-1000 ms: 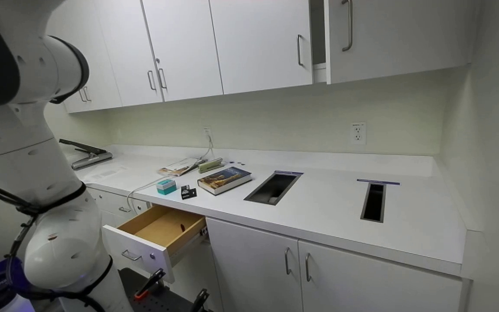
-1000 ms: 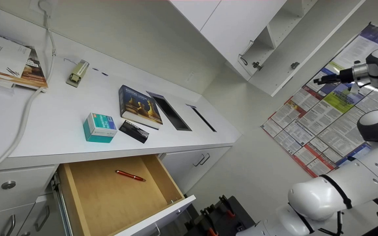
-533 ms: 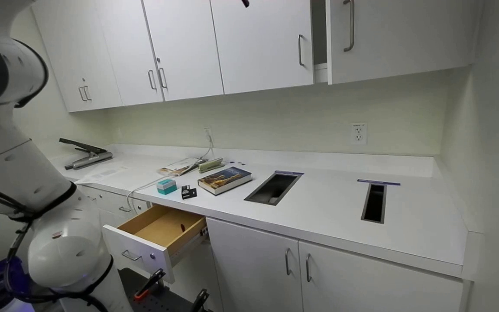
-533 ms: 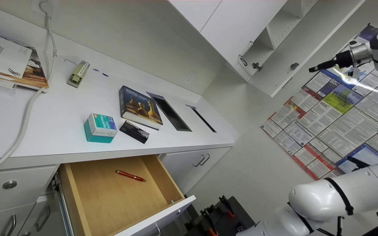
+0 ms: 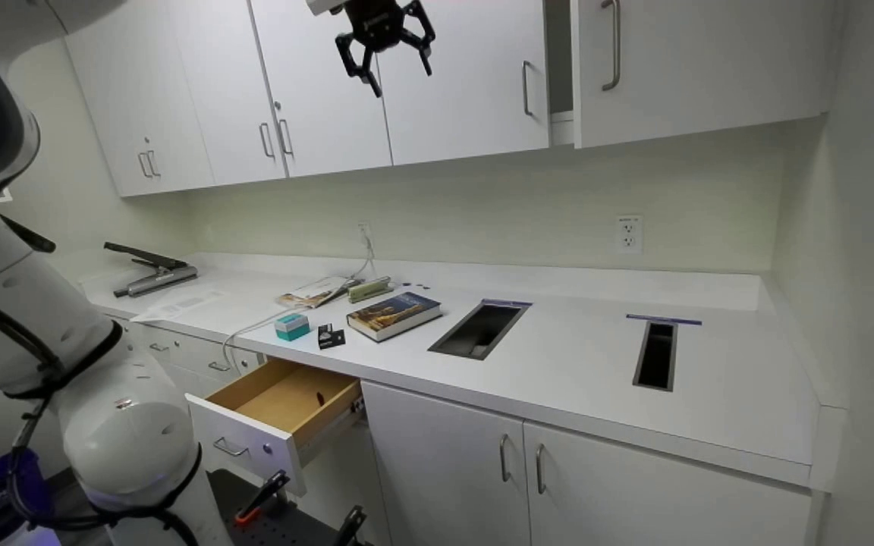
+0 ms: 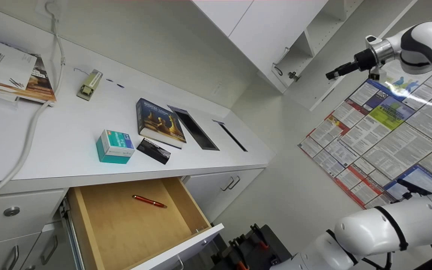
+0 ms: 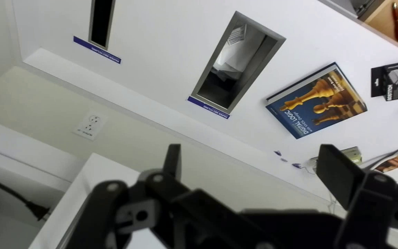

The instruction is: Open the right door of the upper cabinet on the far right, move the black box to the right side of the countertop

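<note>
The right upper cabinet door (image 5: pixel 699 68) stands ajar in an exterior view, with a dark gap on its left; it is swung open in an exterior view (image 6: pixel 308 86). The small black box (image 5: pixel 330 337) lies on the white countertop (image 5: pixel 740 394) beside a book; it also shows in an exterior view (image 6: pixel 153 150) and at the right of the wrist view (image 7: pixel 394 82). My gripper (image 5: pixel 403 84) is open and empty, high above the counter and apart from the box. It also shows in an exterior view (image 6: pixel 330 75), and its spread fingers show in the wrist view (image 7: pixel 250 148).
A book (image 5: pixel 394 315) and a teal box (image 5: pixel 292 327) flank the black box. Two recycling slots (image 5: pixel 480 329) (image 5: pixel 655 355) cut the countertop to the right. An open drawer (image 6: pixel 141 225) holding a red pen juts out below. A green stapler (image 6: pixel 89 84) lies behind.
The arm has swung. The gripper has come down into an exterior view from the top edge, and has moved left, in front of the open door. The box and door have not moved.
</note>
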Tool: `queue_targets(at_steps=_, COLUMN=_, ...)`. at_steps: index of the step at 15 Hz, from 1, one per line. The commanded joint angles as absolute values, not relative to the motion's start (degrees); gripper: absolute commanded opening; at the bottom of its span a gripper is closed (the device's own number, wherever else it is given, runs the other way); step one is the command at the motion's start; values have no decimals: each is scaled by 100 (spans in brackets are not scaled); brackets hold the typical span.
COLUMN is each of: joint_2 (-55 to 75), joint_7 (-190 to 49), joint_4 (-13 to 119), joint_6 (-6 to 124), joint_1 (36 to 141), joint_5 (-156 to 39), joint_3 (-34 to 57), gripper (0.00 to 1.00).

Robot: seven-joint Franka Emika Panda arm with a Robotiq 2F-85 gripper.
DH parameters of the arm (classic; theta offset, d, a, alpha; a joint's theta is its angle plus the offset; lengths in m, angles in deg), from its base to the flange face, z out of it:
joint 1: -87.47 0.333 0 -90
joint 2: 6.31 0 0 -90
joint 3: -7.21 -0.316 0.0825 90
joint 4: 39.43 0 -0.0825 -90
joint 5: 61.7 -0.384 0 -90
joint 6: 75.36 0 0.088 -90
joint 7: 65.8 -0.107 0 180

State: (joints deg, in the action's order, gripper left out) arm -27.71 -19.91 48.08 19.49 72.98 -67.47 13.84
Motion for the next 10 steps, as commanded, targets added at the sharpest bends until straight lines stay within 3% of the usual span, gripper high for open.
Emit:
queue_targets(at_steps=1, joint_2=-2767, joint_7=-2097, joint_4=4820, joint_6=1938, joint_1=7772, joint_5=-6586, joint_3=1667, gripper=100)
queue_targets(at_steps=10, joint_2=-3267, joint_7=-1577, joint_4=5673, joint_6=1442, joint_1=8573, joint_5=-6675, joint_3=1430, gripper=100)
